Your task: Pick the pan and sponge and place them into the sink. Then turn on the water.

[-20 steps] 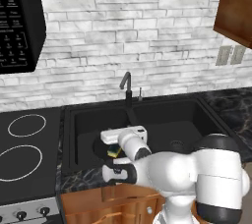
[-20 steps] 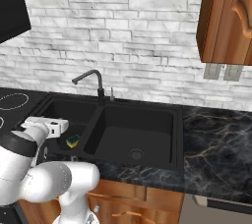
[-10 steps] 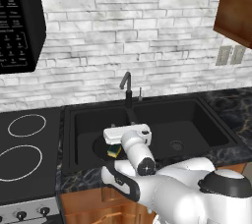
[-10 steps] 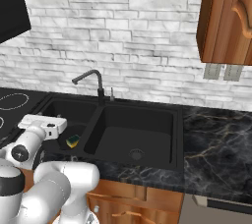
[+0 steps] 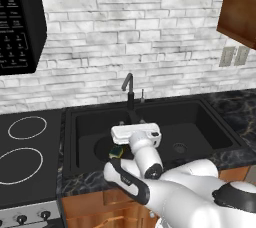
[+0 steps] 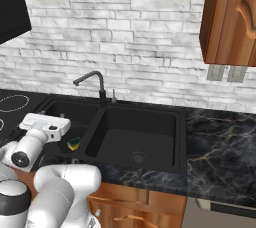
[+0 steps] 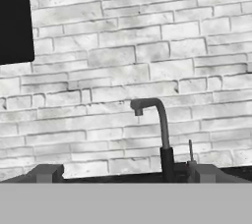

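The black double-basin sink (image 5: 220,137) (image 6: 180,137) is set in the counter. In its left basin lies the round black pan (image 5: 102,148), with the yellow and green sponge (image 5: 116,151) (image 6: 74,143) resting in it. My gripper (image 5: 135,129) (image 6: 46,121) hovers over that left basin, high above the sponge, and points level toward the back wall. It is open and holds nothing. In the hand view both fingertips (image 7: 47,173) stand wide apart, with the curved black faucet (image 7: 160,134) (image 5: 129,89) (image 6: 95,82) ahead and a little right. Water is out of view at the spout.
A black stovetop (image 5: 25,152) with white-ringed burners lies left of the sink. A microwave (image 5: 17,22) hangs above it. The white brick wall (image 5: 130,37) stands right behind the faucet. Dark marble counter (image 6: 220,142) runs to the right, under wooden cabinets (image 6: 230,17).
The hand has edged up and right over the left basin. The arm's big white links have swung lower and to the right. The gripper stayed open; pan and sponge have not moved.
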Available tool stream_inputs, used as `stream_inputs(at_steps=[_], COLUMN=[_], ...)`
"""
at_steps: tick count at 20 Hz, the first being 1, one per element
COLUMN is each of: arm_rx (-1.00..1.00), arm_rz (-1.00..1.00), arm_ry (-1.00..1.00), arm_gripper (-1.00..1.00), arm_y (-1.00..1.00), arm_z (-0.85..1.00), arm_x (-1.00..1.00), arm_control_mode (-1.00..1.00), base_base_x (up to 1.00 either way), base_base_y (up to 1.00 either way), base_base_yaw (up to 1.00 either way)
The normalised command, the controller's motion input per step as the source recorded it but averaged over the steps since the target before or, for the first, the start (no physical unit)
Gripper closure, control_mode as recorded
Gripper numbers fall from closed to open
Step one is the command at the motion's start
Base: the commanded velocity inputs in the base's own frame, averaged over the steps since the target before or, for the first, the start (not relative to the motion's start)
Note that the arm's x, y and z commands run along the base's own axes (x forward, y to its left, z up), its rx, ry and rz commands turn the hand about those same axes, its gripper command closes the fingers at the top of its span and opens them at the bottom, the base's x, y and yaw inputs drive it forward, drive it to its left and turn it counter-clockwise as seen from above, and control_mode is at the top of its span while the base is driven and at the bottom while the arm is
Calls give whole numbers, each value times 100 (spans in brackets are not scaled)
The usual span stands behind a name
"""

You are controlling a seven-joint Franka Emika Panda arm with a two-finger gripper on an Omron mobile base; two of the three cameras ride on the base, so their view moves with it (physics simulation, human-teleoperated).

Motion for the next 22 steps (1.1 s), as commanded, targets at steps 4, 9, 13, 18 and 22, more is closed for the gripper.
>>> stream_inputs(at_steps=[4, 9, 13, 18, 22], arm_rx=[6, 6, 2, -4, -5], arm_rz=[-2, -2, 0, 0, 0], arm_ry=[3, 5, 6, 0, 0], arm_gripper=[-100, -100, -100, -100, -100], arm_y=[-46, -44, -37, -24, -26], arm_z=[15, 8, -2, -7, -5], arm_x=[5, 7, 1, 1, 2], arm_control_mode=[-100, -100, -100, -100, -100], base_base_x=[0, 0, 0, 0, 0], base_base_y=[0, 0, 0, 0, 0], base_base_yaw=[0, 0, 0, 0, 0])
